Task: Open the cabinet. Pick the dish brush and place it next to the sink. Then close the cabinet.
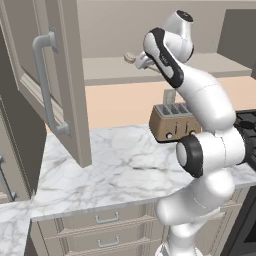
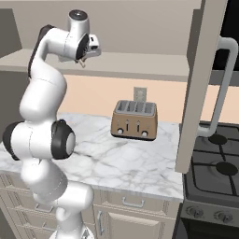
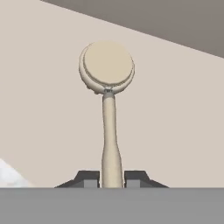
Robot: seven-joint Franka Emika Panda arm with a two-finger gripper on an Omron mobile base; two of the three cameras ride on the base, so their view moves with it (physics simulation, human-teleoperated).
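Gripping the dish brush (image 3: 107,83) by its thin handle: gripper (image 3: 111,177) closed, fingertips (image 3: 89,178) pressed against either side of the handle near its end. Round pale head pointing away from the hand, over the cabinet (image 1: 150,67) shelf; apparently resting on it, though contact not clear. Brush head just visible past the wrist at (image 1: 130,58). Cabinet doors (image 1: 47,75) swung open. Toaster (image 2: 135,120) on the marble counter (image 2: 135,163) below.
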